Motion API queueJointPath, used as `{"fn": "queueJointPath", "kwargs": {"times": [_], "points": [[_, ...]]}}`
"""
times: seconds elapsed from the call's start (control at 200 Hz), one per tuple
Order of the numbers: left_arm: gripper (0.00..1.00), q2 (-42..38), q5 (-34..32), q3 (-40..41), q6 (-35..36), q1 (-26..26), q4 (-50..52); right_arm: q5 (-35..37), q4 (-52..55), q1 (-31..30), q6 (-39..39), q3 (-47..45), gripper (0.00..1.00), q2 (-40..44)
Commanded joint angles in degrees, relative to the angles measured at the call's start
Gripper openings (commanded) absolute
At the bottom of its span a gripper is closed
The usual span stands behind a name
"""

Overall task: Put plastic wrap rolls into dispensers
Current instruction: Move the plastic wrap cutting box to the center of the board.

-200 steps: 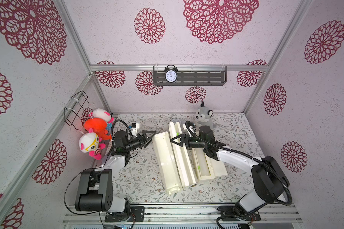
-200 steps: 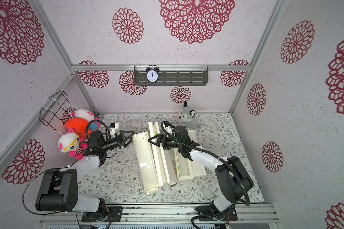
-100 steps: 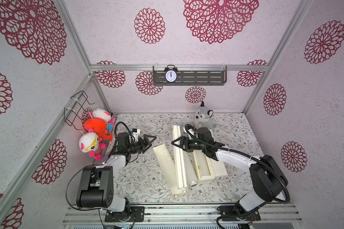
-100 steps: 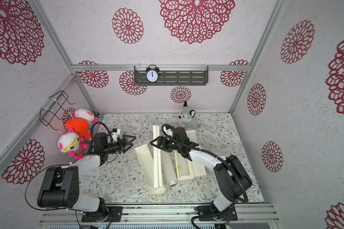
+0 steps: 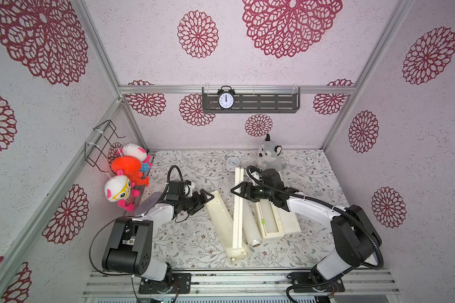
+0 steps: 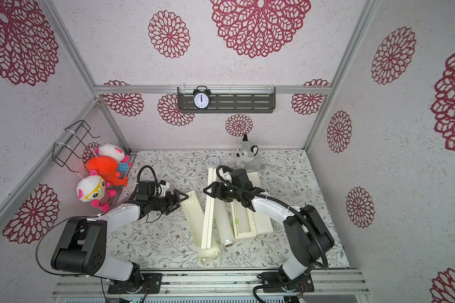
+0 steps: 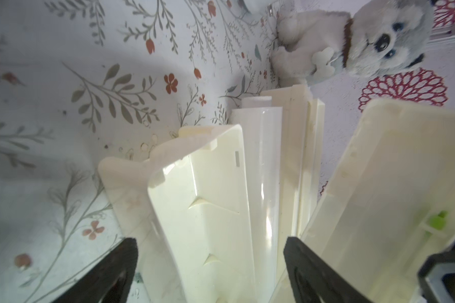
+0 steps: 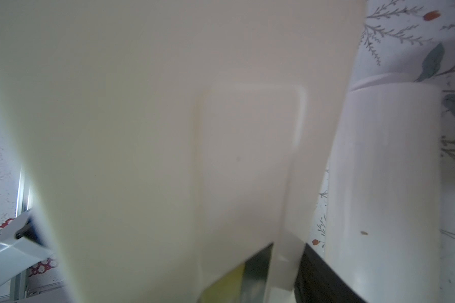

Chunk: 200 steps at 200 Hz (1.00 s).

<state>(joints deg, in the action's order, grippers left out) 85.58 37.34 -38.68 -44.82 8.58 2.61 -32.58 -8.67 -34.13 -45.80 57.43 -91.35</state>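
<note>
The left dispenser (image 5: 218, 213) has swung since a second ago: it was up off the table, open with its halves side by side, and now they spread in a V, separate, the tray on the table slanting away toward the left arm and the lid (image 5: 238, 210) up on edge above it. The left tool (image 5: 208, 200) has come down by the tray's far end. On the flowered table (image 5: 313, 168) this dispenser is the biggest piece, in both top views (image 6: 195, 213). The right dispenser (image 5: 286, 225) lies open and flat just to its right, partly under the right arm; whether a roll sits in its tray I cannot tell. One roll (image 5: 250, 225) lies loose on the table between the two dispensers, lower than the upright lid, its hollow core facing the near edge; the left wrist view shows it (image 7: 265, 183) just beyond the tray wall. The right tool (image 5: 237, 192) sits at the far part of the lid with a finger on either side; the lid fills the right wrist view (image 8: 168, 131), but whether the fingers press on it I cannot tell. The left tool's fingers (image 7: 111, 270) stand wide apart, gripping nothing. A green slider (image 5: 262, 223) shows on the right dispenser.
</note>
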Motion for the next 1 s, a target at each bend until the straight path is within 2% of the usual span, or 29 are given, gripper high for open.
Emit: {"fn": "queueJointPath", "kwargs": {"times": [0.0,0.21,0.33,0.44,0.641,0.821,0.886,0.996], "points": [[0.91,-3.1,-4.8,2.1,0.3,1.6,4.5,1.0,1.1,0.5,2.2,1.0,0.75,4.1],[0.83,-3.0,-10.4,2.7,-0.4,5.4,9.4,4.6,6.2,0.5,4.4,2.6,0.75,6.2],[0.67,-0.5,-12.7,1.1,-0.4,5.9,11.5,6.9,9.6,0.6,5.8,4.4,0.75,6.9],[0.52,1.8,-17.1,-2.8,1.7,5.8,17.4,9.4,13.5,0.6,7.7,6.1,0.75,7.4],[0.35,6.6,-22.4,-11.7,7.2,5.6,27.2,10.4,17.2,0.6,9.4,9.6,0.75,6.6],[0.32,9.0,-27.1,-17.2,14.0,2.6,35.0,10.7,20.4,0.6,11.3,12.7,0.75,6.3],[0.32,9.8,-29.3,-18.1,15.8,1.3,36.3,8.8,19.0,0.6,10.5,12.8,0.74,6.8],[0.31,11.0,-29.5,-19.4,17.7,0.0,36.5,6.1,17.2,0.6,9.4,13.7,0.75,6.6]]}}
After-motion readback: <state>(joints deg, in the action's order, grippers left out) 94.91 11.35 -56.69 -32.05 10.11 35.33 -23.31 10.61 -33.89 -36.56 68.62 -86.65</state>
